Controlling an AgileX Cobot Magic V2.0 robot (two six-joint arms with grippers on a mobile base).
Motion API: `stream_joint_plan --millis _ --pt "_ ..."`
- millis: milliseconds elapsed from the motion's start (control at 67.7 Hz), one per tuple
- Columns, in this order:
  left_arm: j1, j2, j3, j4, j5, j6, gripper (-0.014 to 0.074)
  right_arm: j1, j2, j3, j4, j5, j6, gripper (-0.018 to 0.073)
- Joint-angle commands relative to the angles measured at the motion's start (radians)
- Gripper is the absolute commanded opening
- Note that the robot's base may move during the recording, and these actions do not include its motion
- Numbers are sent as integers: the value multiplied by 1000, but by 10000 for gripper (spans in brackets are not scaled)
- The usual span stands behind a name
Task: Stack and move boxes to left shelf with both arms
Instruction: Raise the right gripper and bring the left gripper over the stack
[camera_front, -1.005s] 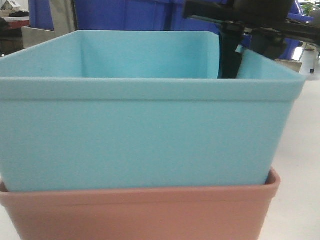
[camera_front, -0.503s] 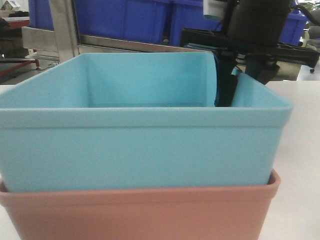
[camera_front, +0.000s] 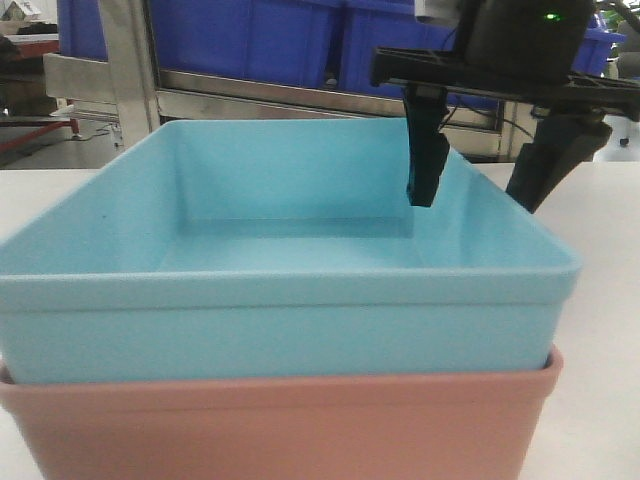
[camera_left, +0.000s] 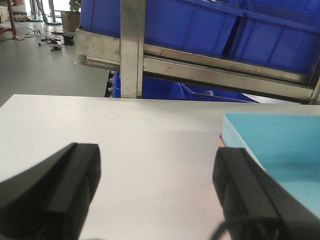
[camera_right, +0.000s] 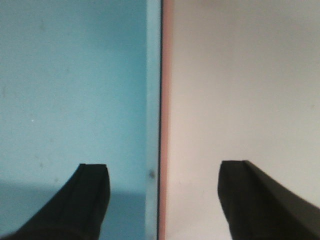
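The light blue box (camera_front: 280, 320) sits level, nested inside the salmon pink box (camera_front: 280, 425), on the white table. My right gripper (camera_front: 475, 195) hangs open just above the blue box's right rim, one finger over the inside and one outside. In the right wrist view this gripper (camera_right: 164, 167) straddles the blue wall (camera_right: 70, 75) and the pink rim (camera_right: 166, 75) without touching them. My left gripper (camera_left: 156, 152) is open over bare table, left of the blue box's corner (camera_left: 280, 140). Nothing is between its fingers.
A steel-framed rack (camera_front: 250, 95) holding dark blue bins (camera_left: 200, 25) stands behind the table (camera_left: 125, 125); I cannot tell whether it is the left shelf. White table top (camera_right: 240, 75) lies right of the stacked boxes.
The blue box was tilted up at its far right wall in the right gripper. It has settled level into the pink box. The right gripper has opened and moved down slightly.
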Motion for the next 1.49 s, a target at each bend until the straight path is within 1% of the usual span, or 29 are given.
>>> stream_joint_plan --millis 0,59,192,591,665,946,1035,1109,1168,1227,1286,1419,1478 --pt "3 6 -28 -1 -82 2 384 0 -60 -25 -41 -42 -11 560" --pt "3 6 -28 -1 -82 2 384 0 -59 -25 -58 -35 -11 560" --pt "3 6 -28 -1 -82 2 384 1 -57 -25 -60 16 -11 560" --pt "3 6 -28 -1 -82 2 384 1 -57 -25 -69 15 -11 560" --pt "3 6 -28 -2 -112 2 384 1 -57 -25 -69 16 -11 560" --pt "3 6 -28 -3 -119 2 384 1 -57 -25 -69 16 -11 560" --pt "3 6 -28 -30 -110 2 384 1 -57 -25 -69 16 -11 560" --pt "3 6 -32 -23 -110 2 384 1 -57 -25 -69 16 -11 560" --pt "3 13 -56 -3 -60 2 384 1 -57 -25 -69 16 -11 560" --pt "3 36 -101 23 36 2 384 1 -57 -25 -69 16 -11 560" --pt "3 71 -154 23 131 2 384 1 -57 -25 -69 16 -11 560" --pt "3 164 -278 17 281 2 384 1 -57 -25 -69 16 -11 560" --pt "3 204 -331 -7 352 2 384 1 -57 -25 -69 16 -11 560"
